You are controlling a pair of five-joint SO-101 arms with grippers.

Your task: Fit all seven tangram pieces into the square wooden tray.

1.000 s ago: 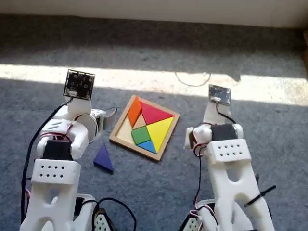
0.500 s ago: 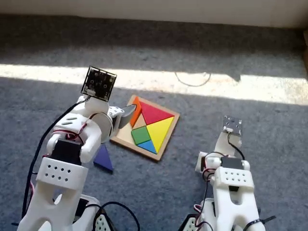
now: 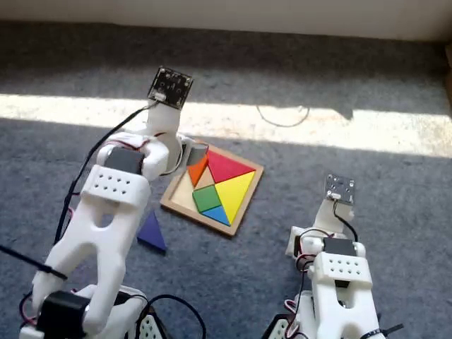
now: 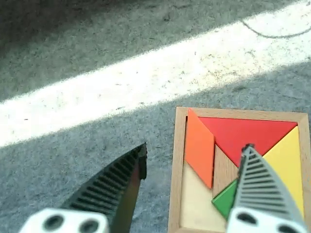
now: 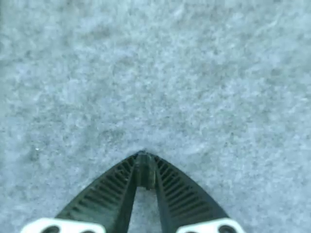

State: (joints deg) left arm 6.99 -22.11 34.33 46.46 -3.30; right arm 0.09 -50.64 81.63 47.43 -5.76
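Observation:
The square wooden tray point(image 3: 174, 203) lies on the grey carpet, turned like a diamond. It holds an orange parallelogram point(image 3: 198, 168), a red triangle point(image 3: 229, 167), a yellow triangle point(image 3: 237, 192), a green piece point(image 3: 207, 199) and a small blue triangle point(image 3: 217, 214). A dark blue triangle point(image 3: 152, 232) lies on the carpet off the tray's near-left side. My left gripper point(image 4: 194, 153) hangs open above the tray's far-left corner, its fingers straddling the orange parallelogram point(image 4: 199, 148) and the tray rim point(image 4: 177, 170). My right gripper point(image 5: 144, 167) is shut over bare carpet.
A bright sunlit strip point(image 3: 381, 131) crosses the carpet behind the tray, with a thin wire loop point(image 3: 282, 117) on it. The right arm point(image 3: 337, 265) stands at the near right, apart from the tray. A wall edge runs along the far side.
The left arm has swung forward and right, from beside the tray to over its far-left corner. The right arm pulled back from the tray's right side toward the near edge.

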